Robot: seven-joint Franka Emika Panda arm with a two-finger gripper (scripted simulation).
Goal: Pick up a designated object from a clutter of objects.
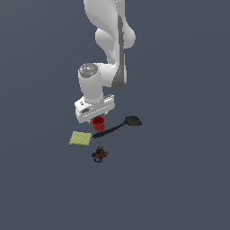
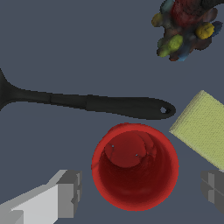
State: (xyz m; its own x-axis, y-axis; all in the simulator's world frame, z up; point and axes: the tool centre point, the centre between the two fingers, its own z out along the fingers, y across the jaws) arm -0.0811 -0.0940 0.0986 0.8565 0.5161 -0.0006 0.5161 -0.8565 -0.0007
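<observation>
Exterior view, left to right: yellow-green pad (image 1: 80, 138); multicoloured toy (image 1: 99, 154); red cup (image 1: 98, 123) upright beneath the gripper (image 1: 95, 117); black spatula (image 1: 116, 127) just beside it. Wrist view — fingers (image 2: 66, 193) spread wide, flanking the cup without touching it.

cup (image 2: 135, 166): bright red all over, inside goes a bit darker red toward the walls
spatula (image 2: 109, 105): plain black, slightly glossy along the handle
pad (image 2: 204, 127): pale yellow-green with a fine woven-looking texture
toy (image 2: 185, 27): dark reddish-brown body with little blobs of yellow, green and blue, pretty much a mixed bag
gripper (image 2: 140, 192): fingers are grey, the nearer one lighter, almost off-white on its side
arm (image 1: 108, 49): white with darker grey bits at the joints
floor (image 1: 188, 179): flat dark slate blue-grey, no pattern
</observation>
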